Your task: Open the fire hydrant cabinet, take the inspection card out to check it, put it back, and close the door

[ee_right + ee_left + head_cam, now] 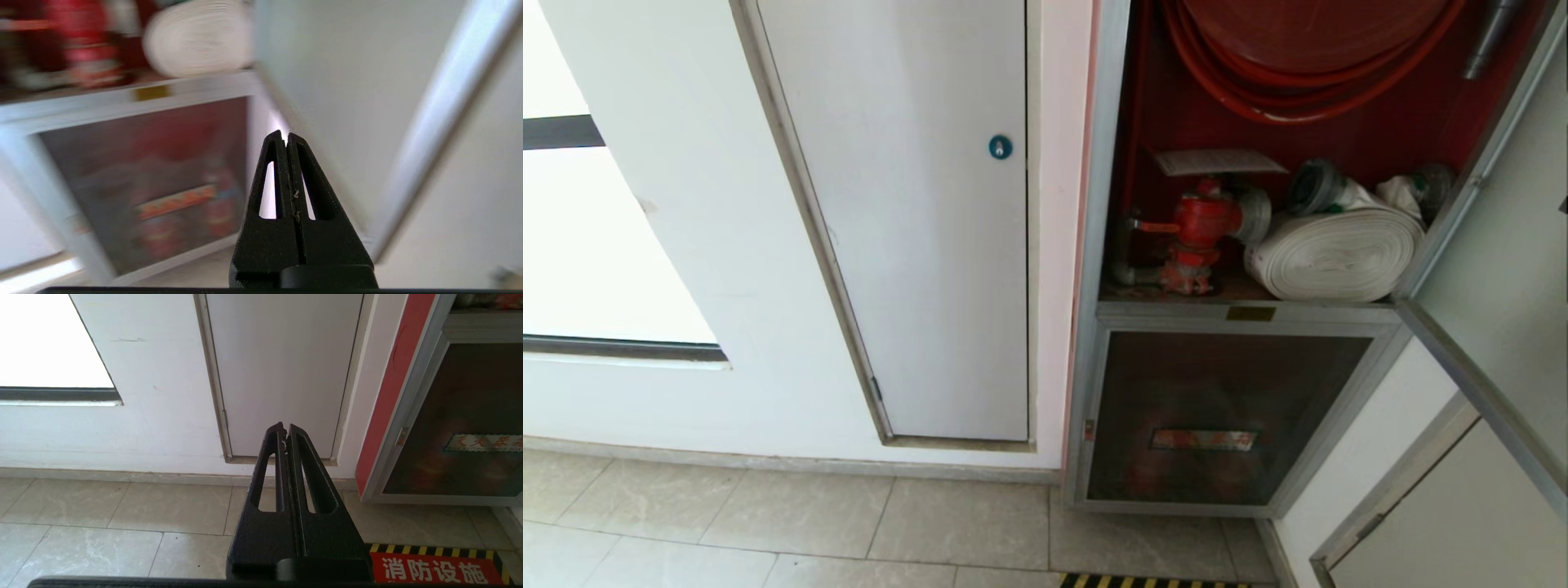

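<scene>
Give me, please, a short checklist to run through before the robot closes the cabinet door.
1. Door swung open: ok.
2. Inspection card back inside the fire hydrant cabinet, lying above the red valve: ok.
3. Right gripper shut and empty: ok.
4. Left gripper shut, empty, clear of the cabinet: ok.
5. White hose roll clear of the door's path: ok.

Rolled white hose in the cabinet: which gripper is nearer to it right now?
Right. The right gripper is shut, just below the rolled white hose by the open door. The left gripper is shut, off beside the white panel.
</scene>
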Robot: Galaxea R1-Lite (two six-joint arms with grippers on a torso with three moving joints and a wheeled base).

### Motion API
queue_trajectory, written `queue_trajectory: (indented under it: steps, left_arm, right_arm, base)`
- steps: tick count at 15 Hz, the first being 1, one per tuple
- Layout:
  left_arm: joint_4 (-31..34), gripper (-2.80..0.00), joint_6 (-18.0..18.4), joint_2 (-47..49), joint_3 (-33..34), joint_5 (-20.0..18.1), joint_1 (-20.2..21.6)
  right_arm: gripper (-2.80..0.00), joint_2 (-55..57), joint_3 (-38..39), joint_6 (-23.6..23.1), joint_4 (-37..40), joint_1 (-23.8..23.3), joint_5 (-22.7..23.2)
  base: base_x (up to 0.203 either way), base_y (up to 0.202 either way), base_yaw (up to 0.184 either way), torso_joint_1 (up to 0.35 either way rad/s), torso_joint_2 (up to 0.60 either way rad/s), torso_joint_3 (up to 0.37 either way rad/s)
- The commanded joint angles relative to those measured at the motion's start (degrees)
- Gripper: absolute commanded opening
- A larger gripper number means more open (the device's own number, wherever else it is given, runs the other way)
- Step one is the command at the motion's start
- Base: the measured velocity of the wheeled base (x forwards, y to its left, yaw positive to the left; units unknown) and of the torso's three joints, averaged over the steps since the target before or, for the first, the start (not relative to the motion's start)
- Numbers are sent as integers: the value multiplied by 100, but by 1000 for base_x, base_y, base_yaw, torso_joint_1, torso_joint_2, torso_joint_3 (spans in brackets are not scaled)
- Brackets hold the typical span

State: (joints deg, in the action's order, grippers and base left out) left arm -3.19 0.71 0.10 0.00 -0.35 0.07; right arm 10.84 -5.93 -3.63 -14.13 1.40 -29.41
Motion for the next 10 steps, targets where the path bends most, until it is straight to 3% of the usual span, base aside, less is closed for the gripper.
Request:
queue_trajectory:
  steps: [1,5,10]
  left_arm:
    - [-6,-280,0,8,114,0,1]
    - [3,-280,0,8,114,0,1]
    - [-3,-280,0,2,114,0,1]
  right_arm:
    - [-280,-424,187,-5,0,-28,439]
    - [-280,-1062,385,-12,680,-42,1623]
    - [-280,-1083,579,-44,846,-43,2580]
  base:
    - [0,0,0,0,0,0]
    - [0,0,0,0,0,0]
    - [0,0,0,0,0,0]
